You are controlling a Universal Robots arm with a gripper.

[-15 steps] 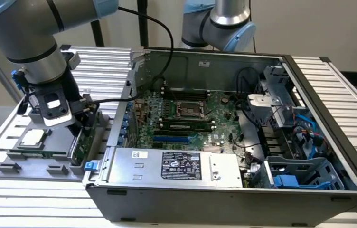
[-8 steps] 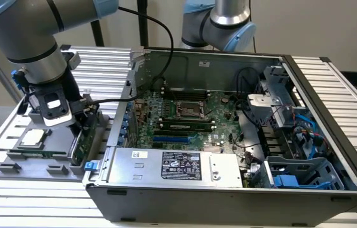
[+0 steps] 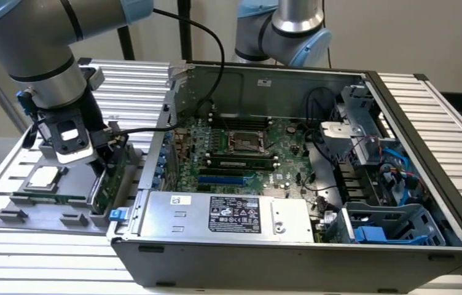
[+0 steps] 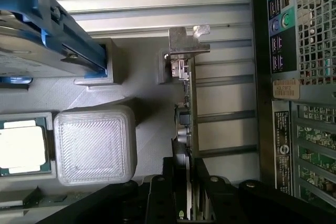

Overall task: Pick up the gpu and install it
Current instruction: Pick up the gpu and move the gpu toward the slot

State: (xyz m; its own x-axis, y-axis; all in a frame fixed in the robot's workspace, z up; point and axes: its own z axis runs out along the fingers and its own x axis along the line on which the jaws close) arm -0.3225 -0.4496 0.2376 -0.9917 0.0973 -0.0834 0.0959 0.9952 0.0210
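In the left of the exterior view, the gripper (image 3: pixel 100 155) is down over the grey parts tray (image 3: pixel 14 215), which lies just beside the open computer case (image 3: pixel 297 255). The gpu (image 3: pixel 102 187) stands on its edge in the tray's slot. In the wrist view we look along the card (image 4: pixel 187 111) to its silver bracket (image 4: pixel 185 43) at the far end. The gripper (image 4: pixel 186 200) is set narrow, with one of its black fingers (image 4: pixel 160 195) on each face, and we judge that they are closed on the card. The step in hand looks to us like the grasp in the tray. To do it well we want the pads flat on the board and clear of its components. We also want the card square in the grip, so that it leaves the slot straight and does not twist. On one side of the card the margins are tight, because the raised grey block (image 4: pixel 94 145) and the processor (image 4: pixel 18 148) sit near it. On the other side, the case's rear wall (image 4: pixel 283 129) runs close alongside. Above the tray there is open room. Inside the case, the motherboard (image 3: pixel 247 147) lies bare in the middle of the exterior view. The power supply (image 3: pixel 223 212) is below it in the frame, and cables (image 3: pixel 321 104) are at its right.
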